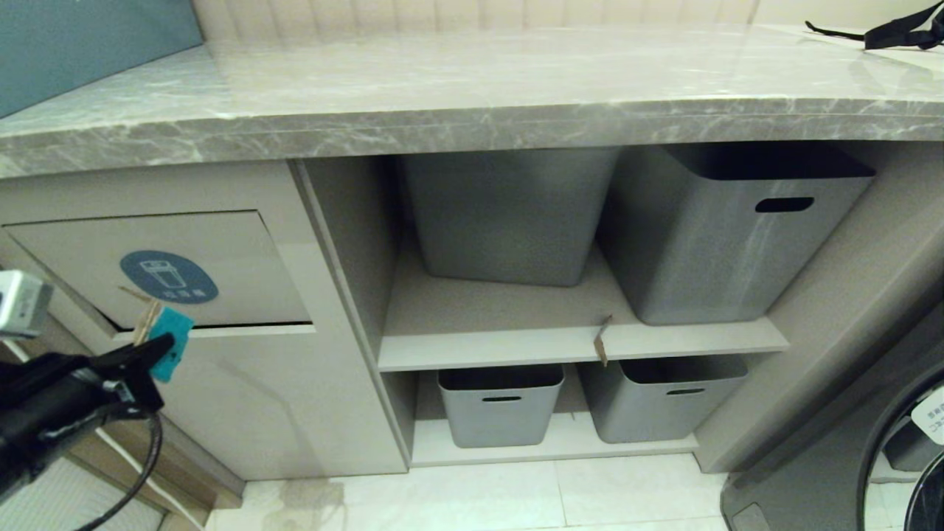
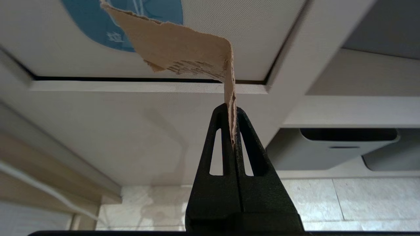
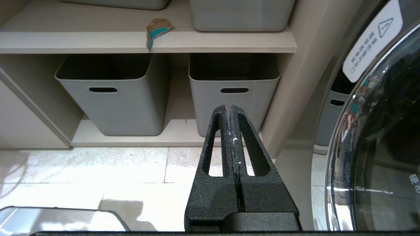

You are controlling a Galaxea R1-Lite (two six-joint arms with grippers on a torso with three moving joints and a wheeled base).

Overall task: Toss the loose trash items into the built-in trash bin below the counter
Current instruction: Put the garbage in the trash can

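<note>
My left gripper (image 1: pixel 162 345) is shut on a torn cardboard scrap (image 1: pixel 171 346) whose teal side faces the head camera. In the left wrist view the same scrap (image 2: pixel 183 49) shows tan and stands up from between the closed fingers (image 2: pixel 229 109). It hangs just in front of the lower edge of the trash bin flap (image 1: pixel 158 265), close below the blue oval sticker (image 1: pixel 169 276). A second scrap (image 1: pixel 602 339) lies over the front edge of the upper shelf, also seen as tan and teal (image 3: pixel 157 31). My right gripper (image 3: pixel 228 108) is shut and empty, well above the floor. The marble counter (image 1: pixel 472 96) spans above.
Two large grey tubs (image 1: pixel 509 214) (image 1: pixel 730 221) stand on the upper shelf, two smaller ones (image 1: pixel 501 402) (image 1: pixel 664 394) on the lower. A washing machine door (image 1: pixel 907 450) is at the right. A black strapped bag (image 1: pixel 900 33) lies on the counter's far right.
</note>
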